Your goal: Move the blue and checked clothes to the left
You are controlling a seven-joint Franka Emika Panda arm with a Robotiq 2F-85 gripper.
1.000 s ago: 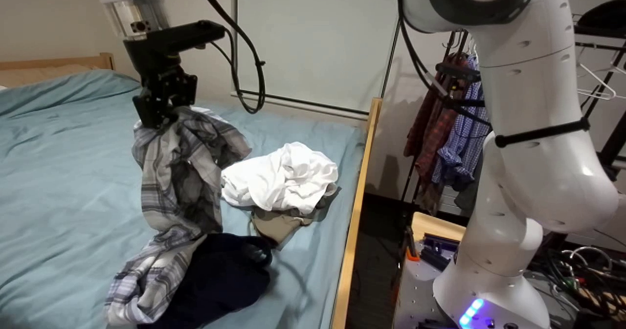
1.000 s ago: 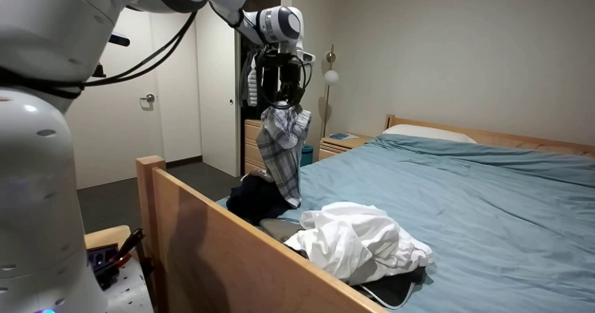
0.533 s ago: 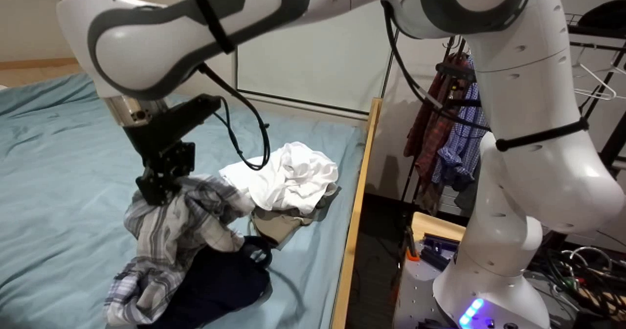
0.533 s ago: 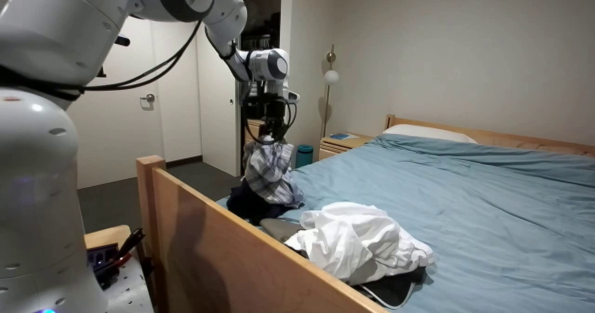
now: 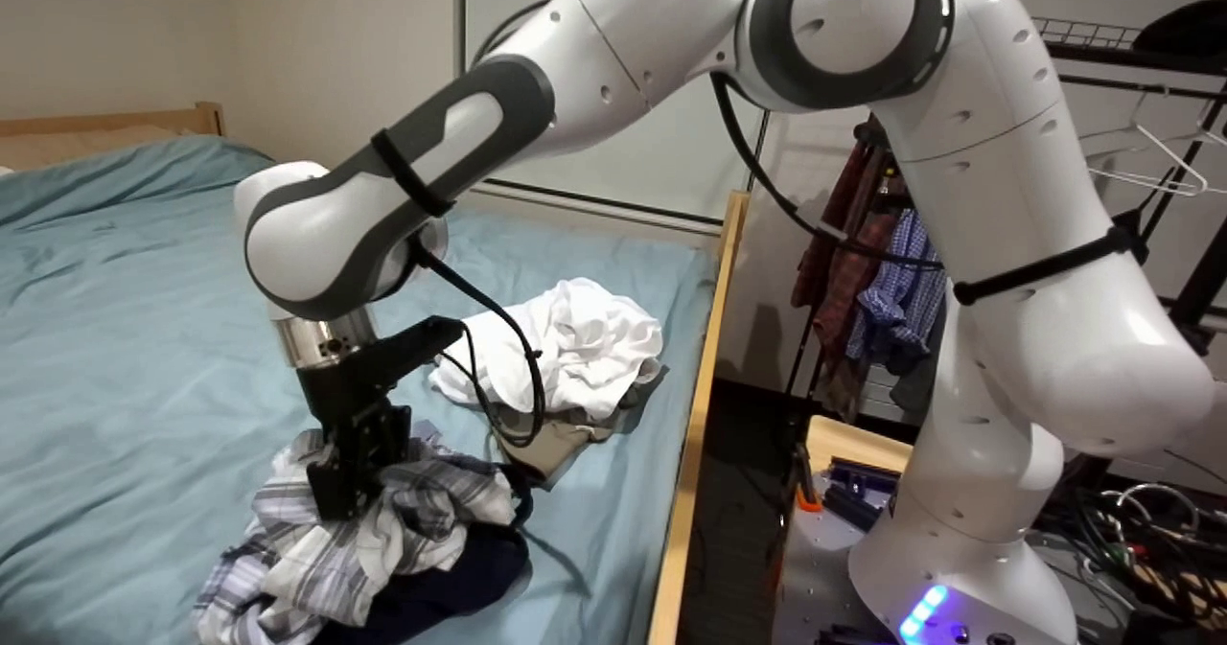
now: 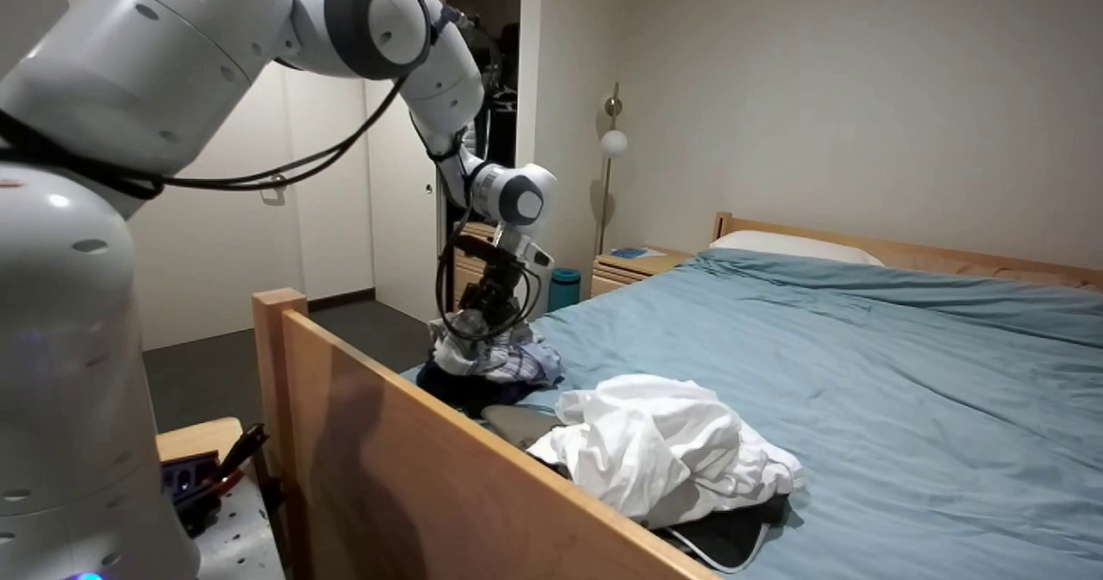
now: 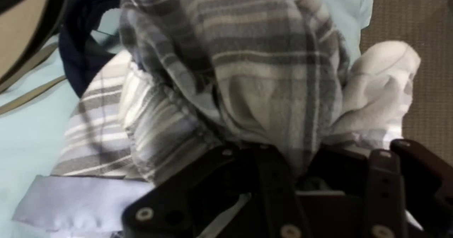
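There is one arm [image 5: 623,41] with one gripper [image 7: 300,155]. On the bed I count one checked garment [image 5: 321,568], one navy garment [image 5: 460,578], one white garment [image 5: 585,348] and one olive garment [image 5: 561,449], plus one black piece [image 6: 732,533] with pale edging, under the white one in an exterior view. The checked garment sits heaped on top of the navy garment, and the gripper's jaws are drawn together on a fold of it.

The arm arches high from its base [image 5: 959,578], slopes down over the footboard [image 6: 457,459] and points the gripper, a little tilted, into the heap. The olive garment lies between the navy and white ones. In the wrist view a pale end of checked cloth crosses the brown floor [image 7: 385,15]; whether it overhangs the bed's edge, I can't tell. Blue sheet [image 5: 144,386] runs broad from the heap towards the headboard [image 6: 948,252].
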